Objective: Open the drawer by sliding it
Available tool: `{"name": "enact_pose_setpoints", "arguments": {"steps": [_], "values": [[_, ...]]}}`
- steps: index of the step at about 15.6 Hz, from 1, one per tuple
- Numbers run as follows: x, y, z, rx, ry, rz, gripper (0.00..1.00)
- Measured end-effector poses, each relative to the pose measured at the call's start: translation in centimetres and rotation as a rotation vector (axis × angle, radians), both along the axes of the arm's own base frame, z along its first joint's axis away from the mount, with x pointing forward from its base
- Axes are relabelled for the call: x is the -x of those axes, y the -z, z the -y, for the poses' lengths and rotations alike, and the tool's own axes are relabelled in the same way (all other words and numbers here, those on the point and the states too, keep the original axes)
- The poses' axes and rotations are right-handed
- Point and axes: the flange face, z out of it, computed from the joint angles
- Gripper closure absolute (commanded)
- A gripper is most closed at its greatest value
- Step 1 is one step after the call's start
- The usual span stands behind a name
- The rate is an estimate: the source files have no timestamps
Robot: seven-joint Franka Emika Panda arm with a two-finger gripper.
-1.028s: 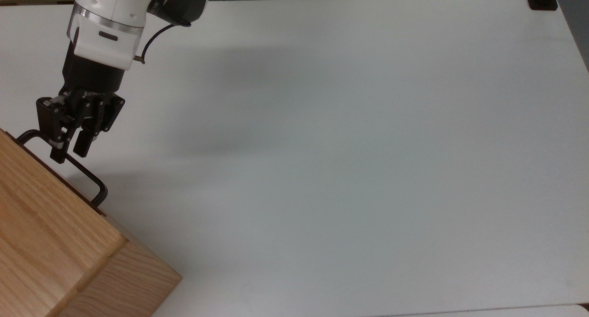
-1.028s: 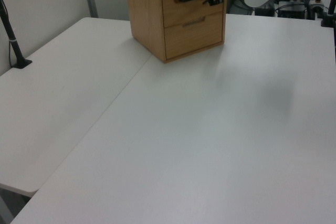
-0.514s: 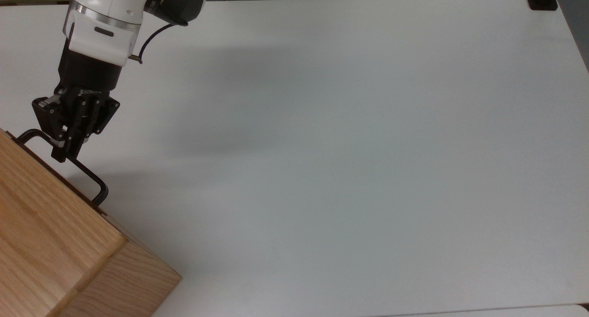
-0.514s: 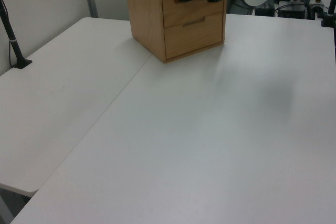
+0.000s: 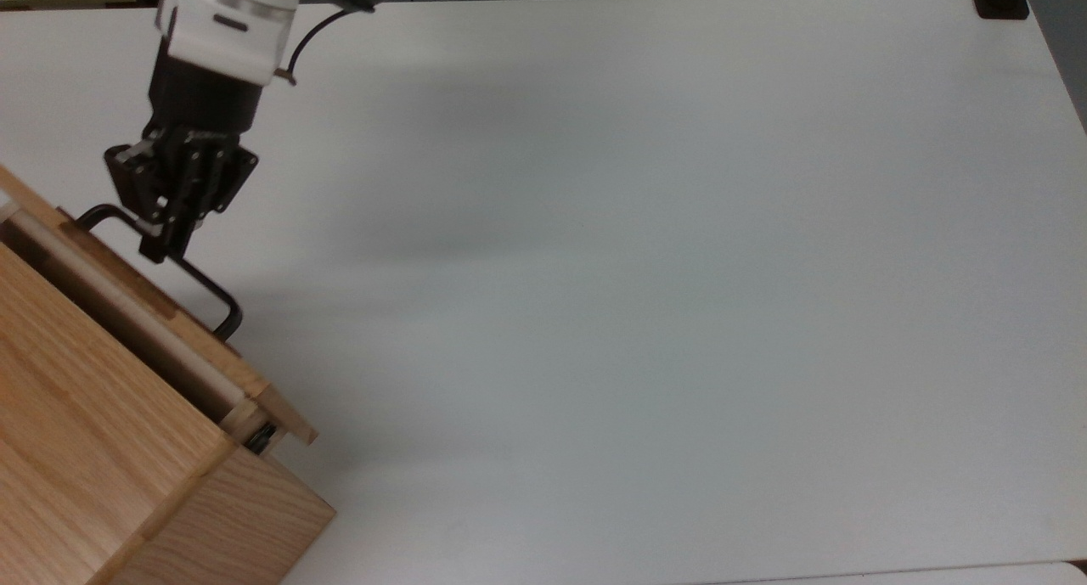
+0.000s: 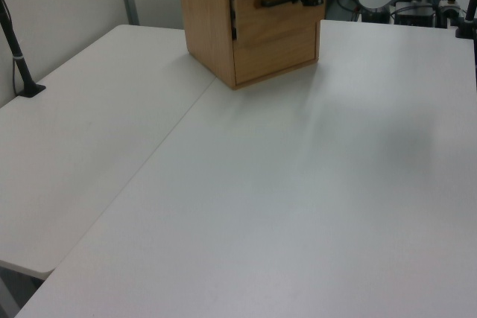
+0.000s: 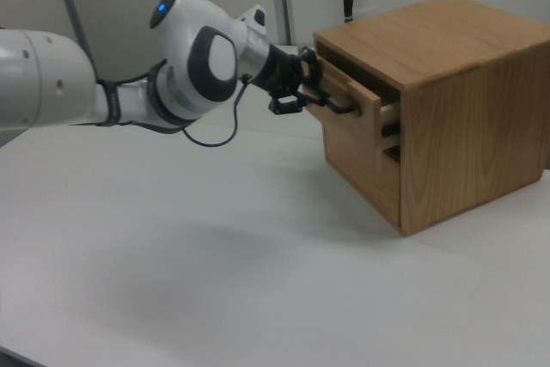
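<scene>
At the cabinet (image 5: 93, 449) top, your hand (image 5: 161, 239) grips the handle (image 5: 197, 275) of the partly open drawer (image 5: 170, 330); pull off-line and the rails may bind.

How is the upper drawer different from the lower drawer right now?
The upper drawer sticks out from the cabinet, with a dark gap behind its front panel; the lower drawer sits shut and flush. The gripper is closed on the upper drawer's black handle; nothing touches the lower drawer. Both have light oak fronts and sit in the same cabinet.
</scene>
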Motion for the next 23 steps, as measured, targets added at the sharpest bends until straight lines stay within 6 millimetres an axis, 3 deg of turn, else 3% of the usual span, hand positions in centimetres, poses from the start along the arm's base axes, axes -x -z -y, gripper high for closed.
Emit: {"name": "enact_pose_setpoints", "arguments": {"steps": [5,9,10,11,13,15,16,19,23], "values": [[2.1,-1.0,-4.4,-0.021,0.037,-0.063,1.00],[2.8,-1.1,-6.4,-0.027,0.046,-0.090,0.98],[2.8,-1.1,-6.6,-0.029,0.046,-0.089,0.91],[2.8,-1.1,-6.7,-0.030,0.047,-0.088,0.76],[2.8,-1.2,-6.7,-0.031,0.048,-0.087,0.28],[2.8,-1.3,-7.8,-0.035,0.032,-0.084,0.04],[2.8,-1.5,-8.5,-0.047,0.026,-0.081,0.00],[3.2,-2.5,-9.1,-0.122,0.060,-0.089,0.00],[4.7,-5.6,-11.0,-0.243,0.161,-0.195,0.00]]}}
